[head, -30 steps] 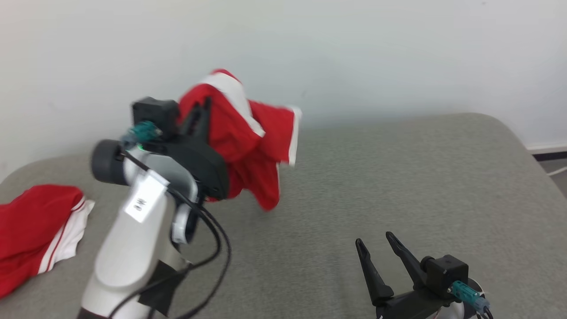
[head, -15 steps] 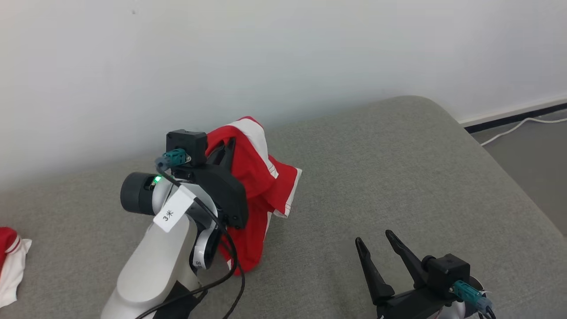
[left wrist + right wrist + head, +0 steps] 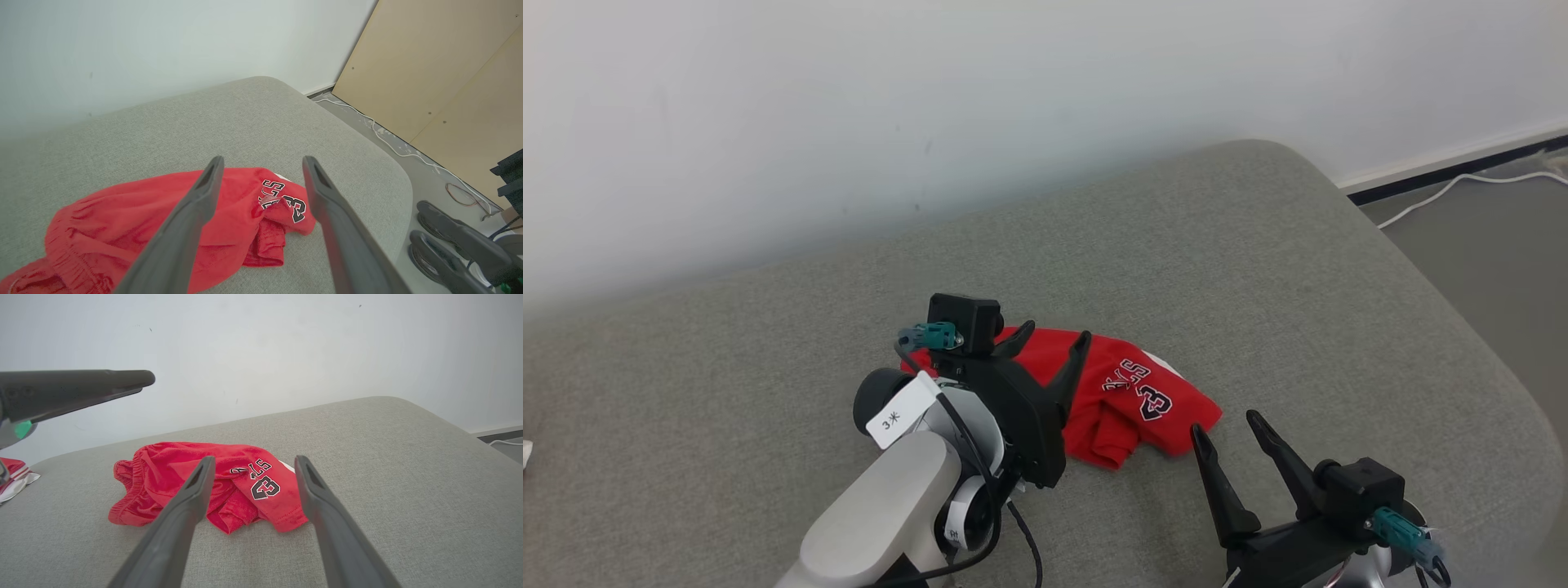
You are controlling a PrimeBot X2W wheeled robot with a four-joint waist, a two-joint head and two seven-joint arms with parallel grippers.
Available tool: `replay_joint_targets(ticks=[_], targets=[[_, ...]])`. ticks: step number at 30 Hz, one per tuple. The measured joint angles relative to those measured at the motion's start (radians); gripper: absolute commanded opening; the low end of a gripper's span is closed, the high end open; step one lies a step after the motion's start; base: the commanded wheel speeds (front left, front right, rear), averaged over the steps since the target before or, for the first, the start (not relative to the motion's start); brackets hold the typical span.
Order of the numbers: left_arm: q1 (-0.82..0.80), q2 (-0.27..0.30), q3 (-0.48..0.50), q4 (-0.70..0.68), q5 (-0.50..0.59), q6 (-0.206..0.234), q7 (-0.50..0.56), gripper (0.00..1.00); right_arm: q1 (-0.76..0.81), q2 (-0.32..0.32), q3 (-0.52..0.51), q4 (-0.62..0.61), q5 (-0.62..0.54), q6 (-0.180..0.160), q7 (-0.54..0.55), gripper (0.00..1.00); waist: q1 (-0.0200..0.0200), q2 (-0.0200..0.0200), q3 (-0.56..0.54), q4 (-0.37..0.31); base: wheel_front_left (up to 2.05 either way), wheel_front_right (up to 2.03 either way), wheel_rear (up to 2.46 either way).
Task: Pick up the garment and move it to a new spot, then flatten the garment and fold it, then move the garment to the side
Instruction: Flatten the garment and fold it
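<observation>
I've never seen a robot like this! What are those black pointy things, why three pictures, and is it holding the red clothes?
Those black pointy things are the robot's two hands, called grippers. One picture comes from a camera on its head: the left gripper and the right gripper show there. The other two come from cameras on each wrist, looking along that gripper's fingers. A red garment, probably shorts, lies crumpled on a grey cushion. Both grippers are open, holding nothing.
</observation>
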Motion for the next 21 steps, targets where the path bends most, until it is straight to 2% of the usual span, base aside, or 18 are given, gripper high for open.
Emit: replay_joint_targets(ticks=[9, 21], targets=[[-0.026, 0.001, 0.007, 0.057, -0.076, 0.008, -0.037, 1.00, 0.000, -0.003, -0.016, 0.004, 0.000, -0.001, -0.010, 1.00, 0.0000, -0.0001, 0.000, 0.060, 0.00, 0.00, 0.00], [-0.034, 0.002, 0.072, 0.146, -0.070, 0.009, -0.095, 1.00, 0.013, -0.006, -0.022, 0.006, 0.003, -0.009, -0.017, 1.00, -0.0001, -0.0001, -0.016, 0.155, 0.00, 0.00, 0.00]])
